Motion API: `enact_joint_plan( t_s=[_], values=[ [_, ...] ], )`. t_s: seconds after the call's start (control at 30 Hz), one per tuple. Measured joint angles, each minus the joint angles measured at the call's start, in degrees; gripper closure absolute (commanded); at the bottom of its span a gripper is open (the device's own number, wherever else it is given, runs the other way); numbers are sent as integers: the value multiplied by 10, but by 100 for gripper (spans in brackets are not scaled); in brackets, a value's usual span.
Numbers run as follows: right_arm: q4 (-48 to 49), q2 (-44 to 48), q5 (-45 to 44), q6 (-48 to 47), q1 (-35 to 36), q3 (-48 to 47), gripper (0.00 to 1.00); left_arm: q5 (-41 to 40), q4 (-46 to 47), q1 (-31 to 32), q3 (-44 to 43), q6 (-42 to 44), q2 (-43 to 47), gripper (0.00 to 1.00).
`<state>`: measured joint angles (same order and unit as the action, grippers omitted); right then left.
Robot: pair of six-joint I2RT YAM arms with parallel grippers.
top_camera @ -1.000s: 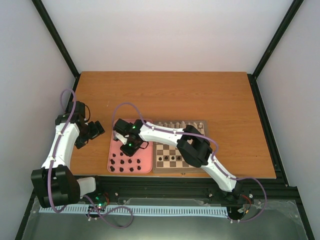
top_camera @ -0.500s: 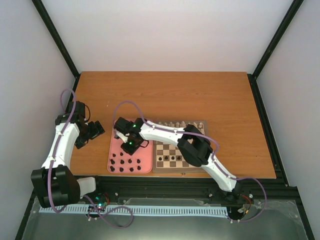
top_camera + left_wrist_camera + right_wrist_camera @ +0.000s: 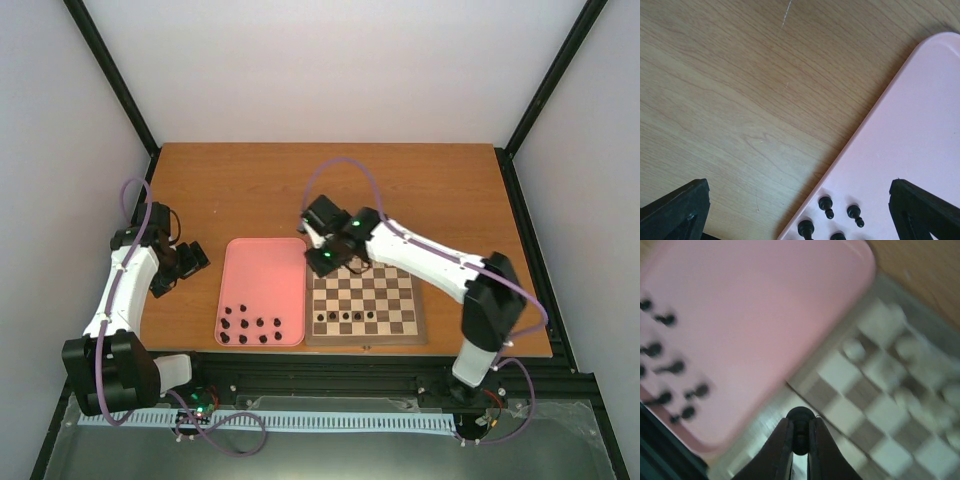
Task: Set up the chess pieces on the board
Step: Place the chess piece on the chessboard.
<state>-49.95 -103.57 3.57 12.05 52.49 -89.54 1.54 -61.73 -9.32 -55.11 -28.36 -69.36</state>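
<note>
The right gripper [image 3: 800, 434], pinched shut on a dark chess piece [image 3: 800, 416], hangs over the far-left corner of the board [image 3: 415, 322], so the dark row [image 3: 345, 318] at its near edge lies back toward the arm bases.

Same build on both: left arm [image 3: 125, 290] and right arm [image 3: 430, 262] have white link shells and chunky black joint housings. A purple cable [image 3: 132, 195] loops off each. Green LED [image 3: 322, 258] lit near the right wrist (another at the left base). Left gripper [image 3: 800, 192] fingers [image 3: 675, 207] are matte black wedges.
</note>
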Motion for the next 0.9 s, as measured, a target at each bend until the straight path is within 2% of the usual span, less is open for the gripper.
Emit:
enact_joint_plan(
  t_s=[0.23, 0.33, 0.53, 0.9],
  values=[
    [-30, 149, -30, 28, -65, 228, 97, 2, 0, 0, 2, 0, 0, 0],
    [-48, 189, -42, 40, -81, 285, 97, 3, 0, 0, 2, 0, 0, 0],
    [-57, 234, -55, 59, -91, 341, 97, 5, 2, 0, 2, 0, -1, 0],
    [-42, 243, -38, 75, -94, 392, 97, 5, 3, 0, 2, 0, -8, 0]
  ],
)
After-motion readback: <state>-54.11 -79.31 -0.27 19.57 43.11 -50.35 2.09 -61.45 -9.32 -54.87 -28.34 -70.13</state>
